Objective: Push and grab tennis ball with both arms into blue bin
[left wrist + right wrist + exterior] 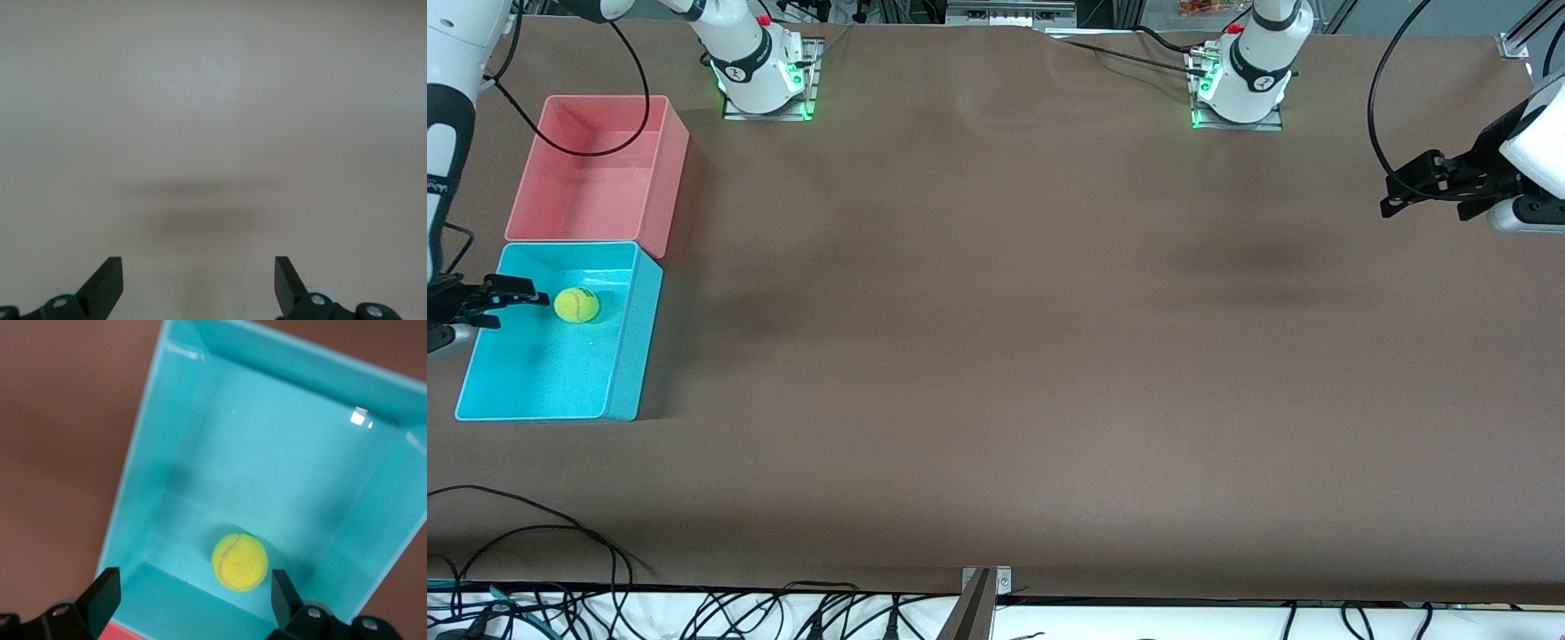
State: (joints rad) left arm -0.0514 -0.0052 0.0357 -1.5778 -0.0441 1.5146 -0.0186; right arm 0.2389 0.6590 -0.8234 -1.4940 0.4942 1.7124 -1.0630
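The tennis ball (576, 305) (240, 561) lies loose on the floor of the blue bin (626, 356) (133, 460), in the half nearer the pink tub. My right gripper (516, 302) (195, 580) hangs open over that bin's outer edge, just beside the ball and above it, holding nothing. My left gripper (1389, 197) (199, 267) waits open at the left arm's end of the table, over bare brown tabletop with nothing between its fingers.
A pink tub (596, 169) (117, 633) stands against the blue bin, farther from the front camera. Black cables (543, 533) trail over the table's near edge. A metal bracket (985, 582) sits at the middle of that edge. Both arm bases (765, 80) stand along the back.
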